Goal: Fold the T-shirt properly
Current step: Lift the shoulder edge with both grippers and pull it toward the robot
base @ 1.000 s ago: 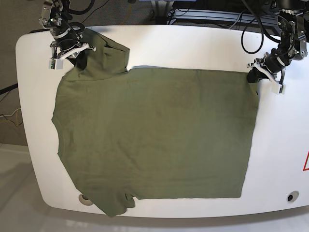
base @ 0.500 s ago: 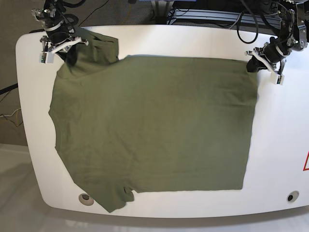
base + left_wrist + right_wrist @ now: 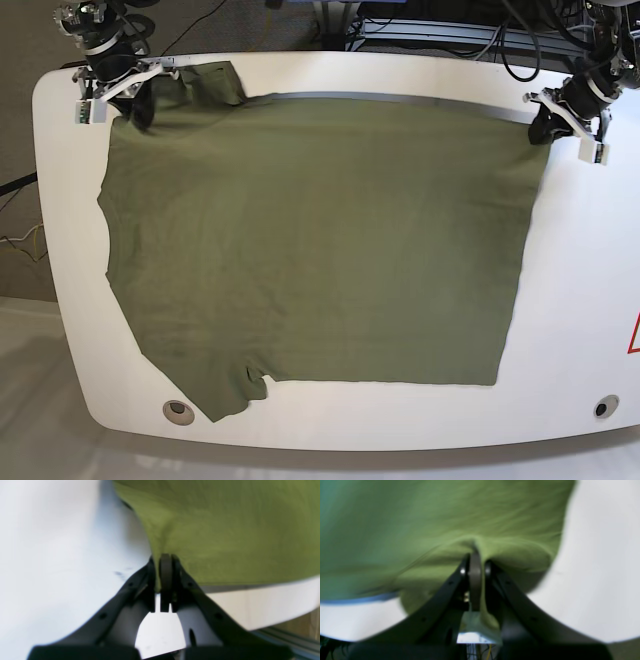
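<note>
Now: T-shirt [image 3: 310, 240] spread nearly flat over the white table [image 3: 590, 300], olive side up, far edge lifted slightly with a thin shadow line beneath it.

Left gripper [image 3: 562, 112] at the far corner of the table, on the base view's right. Jaws pressed together on a corner of the cloth; wrist view shows the fabric [image 3: 225, 530] pinched between the black fingers [image 3: 165, 572] and fanning out ahead and to the side of them. Bare tabletop lies on the other side of this gripper and just behind it.

Right gripper [image 3: 112, 85] at the opposite far corner, base view's left. Jaws likewise closed tight on the shirt near the shoulder; wrist view shows the cloth [image 3: 420, 517] bunched into a small ridge right at the fingertips [image 3: 475, 572], a fold of it hanging down between the fingers toward the wrist. One short sleeve sits just beside this gripper, inboard along the far edge.

From both grippers the shirt body runs away toward the near table edge. Second sleeve [image 3: 235, 392] lies flat at the near edge, well apart from either gripper. A round fitting [image 3: 178, 409] shows in the tabletop just beside that sleeve.
</note>
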Robot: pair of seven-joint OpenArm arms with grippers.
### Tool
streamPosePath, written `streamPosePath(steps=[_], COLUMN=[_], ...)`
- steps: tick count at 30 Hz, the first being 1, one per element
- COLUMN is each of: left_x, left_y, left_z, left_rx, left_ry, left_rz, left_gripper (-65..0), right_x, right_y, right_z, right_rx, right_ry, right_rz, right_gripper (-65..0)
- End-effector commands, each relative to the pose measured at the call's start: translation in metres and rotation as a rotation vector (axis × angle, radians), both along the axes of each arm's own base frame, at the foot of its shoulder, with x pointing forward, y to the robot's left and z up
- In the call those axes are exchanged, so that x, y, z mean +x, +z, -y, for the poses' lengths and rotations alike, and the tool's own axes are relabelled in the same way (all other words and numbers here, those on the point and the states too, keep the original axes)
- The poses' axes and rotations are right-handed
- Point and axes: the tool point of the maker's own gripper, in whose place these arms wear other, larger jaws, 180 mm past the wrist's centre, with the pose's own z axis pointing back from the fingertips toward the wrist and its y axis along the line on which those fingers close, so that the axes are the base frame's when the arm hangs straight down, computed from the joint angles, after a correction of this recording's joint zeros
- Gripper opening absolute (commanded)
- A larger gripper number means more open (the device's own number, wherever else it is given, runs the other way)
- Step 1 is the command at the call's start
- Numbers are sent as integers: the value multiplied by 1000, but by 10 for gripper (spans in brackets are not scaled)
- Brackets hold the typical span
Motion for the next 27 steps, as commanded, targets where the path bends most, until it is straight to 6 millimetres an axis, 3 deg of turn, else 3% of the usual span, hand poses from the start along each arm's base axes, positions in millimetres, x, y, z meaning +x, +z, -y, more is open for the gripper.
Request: streamPosePath(steps=[1, 3, 5, 9, 21, 27], left_x=[3, 3, 0, -2, -3, 11], left_y=[16, 20, 32, 36, 44, 52], left_z=[-4, -5, -8, -2, 11, 11], left_rx=[11, 14, 30, 27, 14, 20], left_ry=[0, 2, 6, -8, -37, -49], left_rz=[54, 67, 100, 109, 127, 158], left_gripper=[-650, -650, -650, -650, -650, -650], right_x=[5, 6, 12, 15, 18, 27], right_y=[16, 19, 36, 44, 57, 56], right_z=[3, 4, 6, 6, 4, 10], right_rx=[-24, -28, -46, -43, -46, -42], right_ry=[8, 12, 29, 33, 45, 21], right_rz=[44, 49, 98, 120, 163, 184], right_gripper=[-650, -650, -650, -650, -650, -650])
